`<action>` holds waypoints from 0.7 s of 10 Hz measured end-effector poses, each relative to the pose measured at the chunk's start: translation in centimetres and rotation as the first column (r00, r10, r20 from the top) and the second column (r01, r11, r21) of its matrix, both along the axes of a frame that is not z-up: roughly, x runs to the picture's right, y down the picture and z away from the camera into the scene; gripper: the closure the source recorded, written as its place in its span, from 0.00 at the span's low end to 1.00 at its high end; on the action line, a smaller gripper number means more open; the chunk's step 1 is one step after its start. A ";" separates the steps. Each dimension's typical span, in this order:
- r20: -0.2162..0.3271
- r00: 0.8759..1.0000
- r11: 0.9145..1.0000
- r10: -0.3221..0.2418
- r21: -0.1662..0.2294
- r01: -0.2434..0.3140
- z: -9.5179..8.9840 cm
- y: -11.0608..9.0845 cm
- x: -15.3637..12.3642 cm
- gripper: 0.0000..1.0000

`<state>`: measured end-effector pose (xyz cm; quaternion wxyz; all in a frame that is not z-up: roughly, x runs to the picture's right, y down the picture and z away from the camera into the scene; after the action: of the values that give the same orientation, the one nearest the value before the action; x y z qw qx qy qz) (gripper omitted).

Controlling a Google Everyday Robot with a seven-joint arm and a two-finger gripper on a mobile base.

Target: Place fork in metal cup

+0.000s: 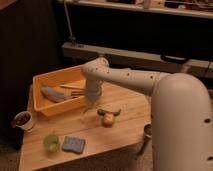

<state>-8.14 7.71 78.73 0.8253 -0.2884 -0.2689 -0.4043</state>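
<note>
The gripper [89, 105] hangs in the middle of the frame, just off the front right corner of the yellow bin [47, 107], its fingers pressed together and pointing down. A slim pale streak just beneath them looks like the fork [85, 115], though whether it is pinched cannot be told. The metal cup [147, 131] stands well apart at the lower right edge of the pale wooden table [132, 107]. Behind, a long light-coloured ledge [125, 52] crosses the dark room.
</note>
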 end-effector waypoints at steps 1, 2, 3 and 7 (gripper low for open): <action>0.016 0.999 0.999 0.032 0.002 -0.032 -1.5 -1.4 0.8 1.00; 0.043 0.996 0.996 0.085 -0.015 -0.084 -2.8 -2.6 2.2 1.00; 0.072 0.986 0.988 0.150 -0.040 -0.148 -4.0 -3.4 4.2 1.00; 0.132 0.917 0.924 0.377 -0.117 -0.363 -8.8 -5.0 12.1 1.00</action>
<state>3.95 2.72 69.92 0.8500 -0.2374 -0.3987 -0.2492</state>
